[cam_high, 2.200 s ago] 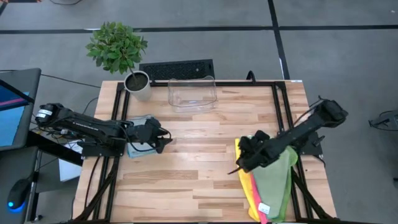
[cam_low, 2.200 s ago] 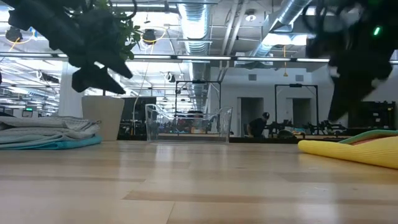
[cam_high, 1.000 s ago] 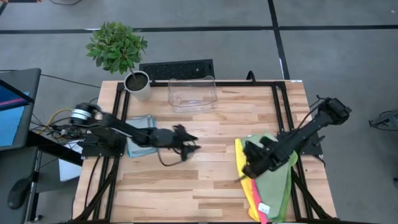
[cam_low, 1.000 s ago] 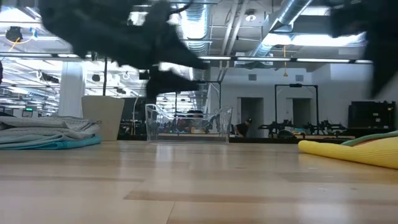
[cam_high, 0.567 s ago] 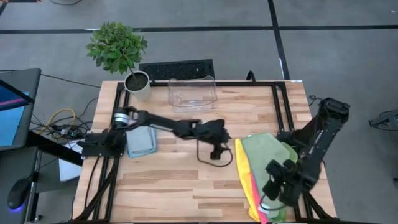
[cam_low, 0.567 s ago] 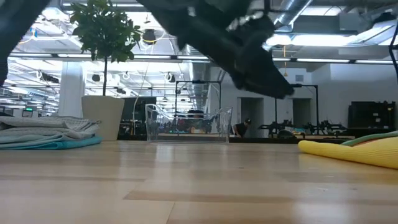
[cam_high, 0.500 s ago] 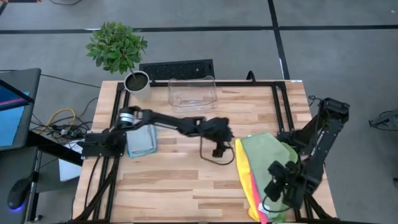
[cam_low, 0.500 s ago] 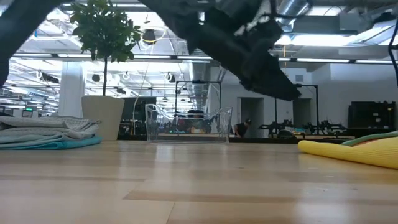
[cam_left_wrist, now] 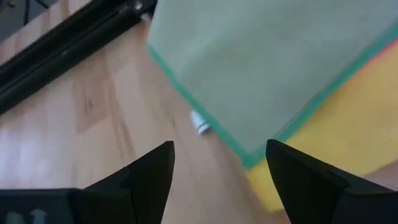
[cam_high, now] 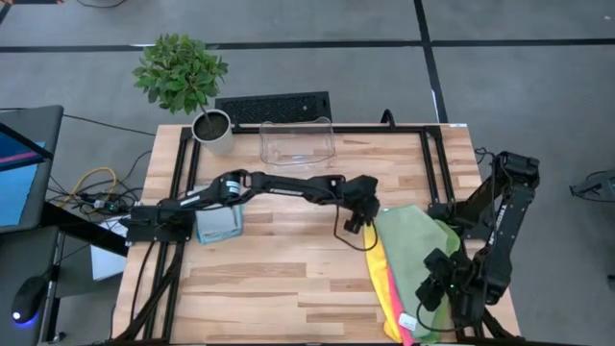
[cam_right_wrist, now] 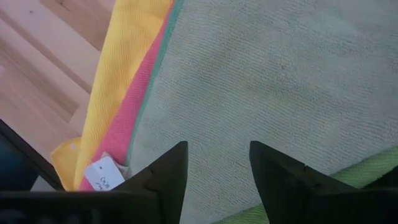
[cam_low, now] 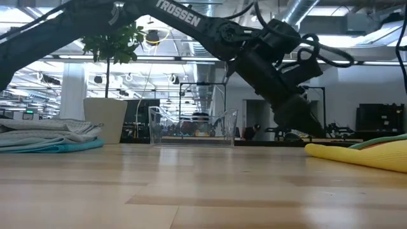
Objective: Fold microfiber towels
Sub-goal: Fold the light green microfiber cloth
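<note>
Bare table (cam_high: 288, 269) between towel stacks (cam_high: 413, 259)

High view overhead, low view table-level, wrist views close on towels (cam_left_wrist: 267, 68)

"TROSSEN" stands in white capitals on the left arm (cam_low: 184, 22) in the low view, along the upper link at about 11 o'clock; a white tag (cam_right_wrist: 104, 175) on the towels (cam_right_wrist: 261, 81) in the right wrist view carries small dark print, too small to read; the right arm also reads "TROSSEN" in white in the high view.
</note>
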